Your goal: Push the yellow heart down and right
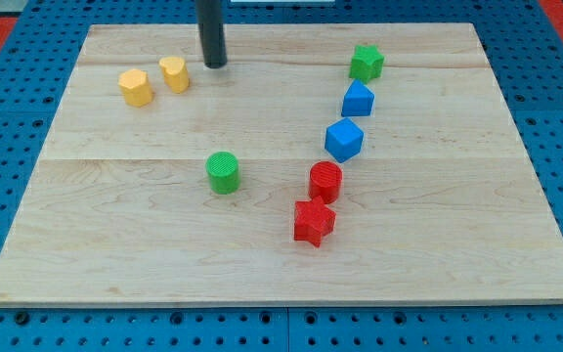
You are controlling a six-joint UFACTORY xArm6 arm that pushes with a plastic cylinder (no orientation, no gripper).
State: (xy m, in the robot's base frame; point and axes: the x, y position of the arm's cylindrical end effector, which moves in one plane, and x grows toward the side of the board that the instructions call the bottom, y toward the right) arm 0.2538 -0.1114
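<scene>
Rod upright, our tip (215, 65) near the yellow heart's (174, 73) right; no claw; its pointing unclear to us.

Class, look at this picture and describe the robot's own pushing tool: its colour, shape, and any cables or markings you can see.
Only a straight, dark grey to black rod shows, round in section with a slight sheen. It enters from the view's top and ends in my tip, a blunt flat end. No cables, labels or markings are visible, and the arm above is out of frame.
</scene>
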